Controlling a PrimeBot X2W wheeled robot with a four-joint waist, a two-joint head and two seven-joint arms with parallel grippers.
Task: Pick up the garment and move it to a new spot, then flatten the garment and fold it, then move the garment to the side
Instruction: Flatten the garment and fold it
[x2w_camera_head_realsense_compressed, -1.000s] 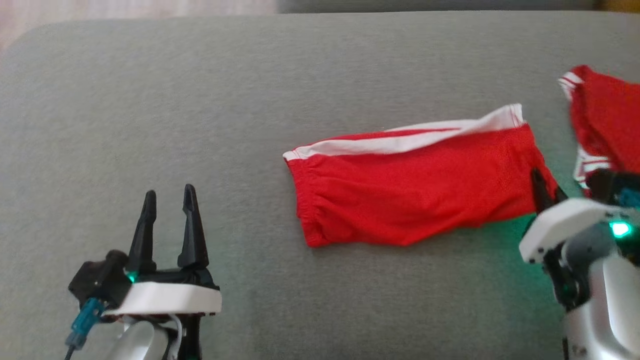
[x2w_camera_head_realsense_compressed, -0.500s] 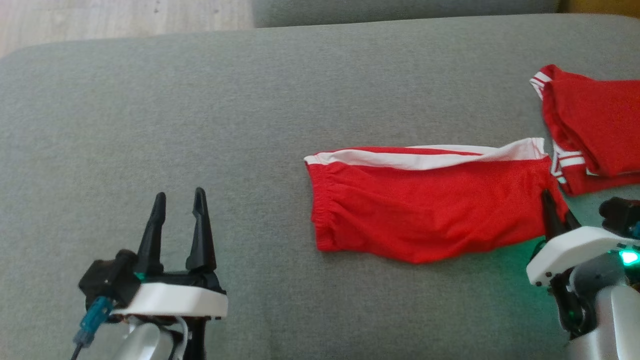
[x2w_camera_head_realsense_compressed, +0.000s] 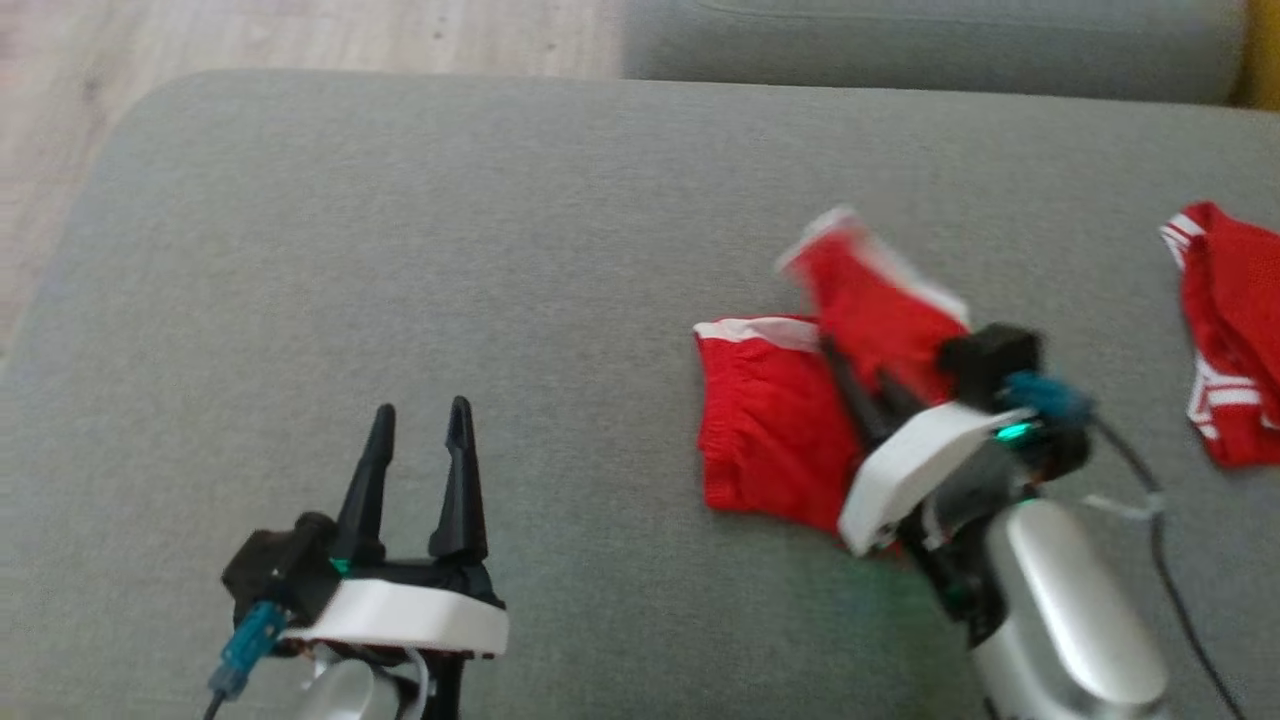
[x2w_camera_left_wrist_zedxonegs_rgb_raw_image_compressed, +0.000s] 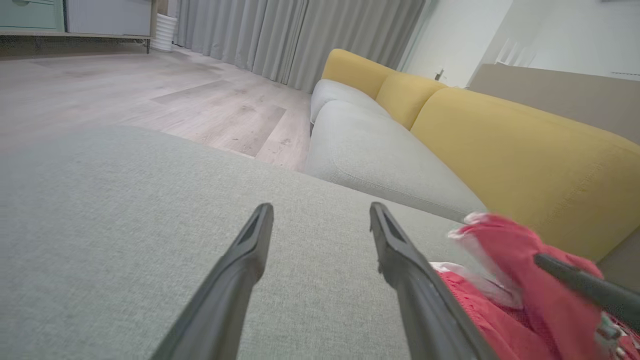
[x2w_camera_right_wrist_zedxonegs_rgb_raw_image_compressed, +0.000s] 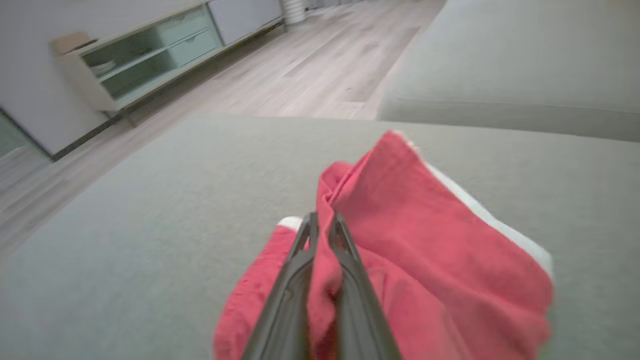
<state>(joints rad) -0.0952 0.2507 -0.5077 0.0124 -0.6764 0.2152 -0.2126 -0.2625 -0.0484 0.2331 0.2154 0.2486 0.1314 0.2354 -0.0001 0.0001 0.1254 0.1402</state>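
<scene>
Mid-fold, I reckon: my right gripper (x2w_camera_head_realsense_compressed: 855, 362) is clamped on the red garment (x2w_camera_head_realsense_compressed: 760, 430), right of centre, flap lifted. Left gripper (x2w_camera_head_realsense_compressed: 422, 407) sits lower left, jaws apart. Next, I lay that flap down squarely.

There are two red fabric garments with white trim: the middle garment (x2w_camera_head_realsense_compressed: 765, 440) and the right-edge garment (x2w_camera_head_realsense_compressed: 1235, 330). There are two black long-fingered grippers: left gripper (x2w_camera_head_realsense_compressed: 422, 405) and right gripper (x2w_camera_head_realsense_compressed: 855, 360). Two grey fabric seat cushions (x2w_camera_head_realsense_compressed: 400, 250). Three yellow upholstered back cushions (x2w_camera_left_wrist_zedxonegs_rgb_raw_image_compressed: 520, 150). One pale green cabinet (x2w_camera_right_wrist_zedxonegs_rgb_raw_image_compressed: 150, 55).
</scene>
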